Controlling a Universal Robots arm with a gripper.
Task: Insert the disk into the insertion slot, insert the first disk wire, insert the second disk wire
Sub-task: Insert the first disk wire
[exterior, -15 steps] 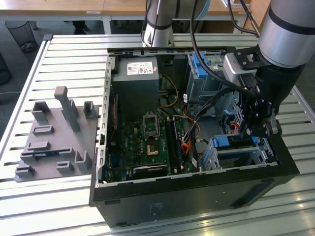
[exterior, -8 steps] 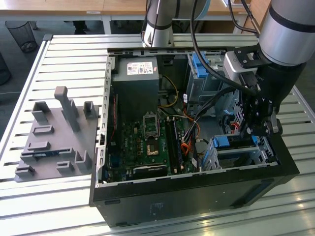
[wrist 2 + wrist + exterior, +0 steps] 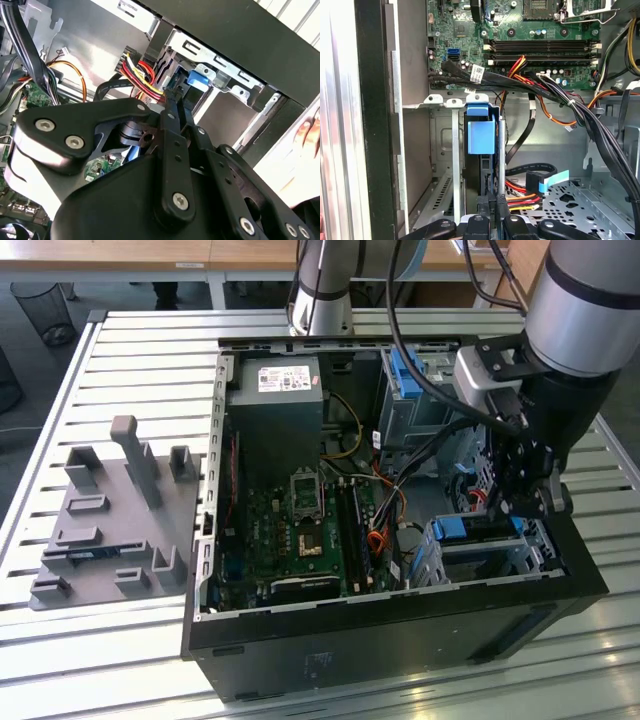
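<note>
I reach down into the open computer case (image 3: 400,635) on the exterior view's right side, and my claw (image 3: 512,502) hangs just above the low silver cage whose bay is the insertion slot (image 3: 535,545). The disk (image 3: 478,528) sits in that slot, with its bright blue caddy frame showing along the top of the cage. In the first wrist view I meet it edge-on, its blue tab standing between the cage's sheet-metal walls. My claw is pinched almost closed, the fingers (image 3: 172,125) drawn together on the black plug at the end of the red-and-yellow disk wire (image 3: 142,80). That plug is just beside the blue end of the caddy, but I cannot tell whether it has seated in the disk's socket. Near my fingertips a black flat cable with a pale blue tag (image 3: 547,181) lies over perforated metal, apart from the disk. Beyond the cage are the green motherboard (image 3: 300,525), the grey power supply (image 3: 275,410) and the taller cage with a blue tab (image 3: 405,375). The case rests on a slatted table (image 3: 140,340), and a grey fixture block (image 3: 110,510) lies well apart on the exterior view's left.
</note>
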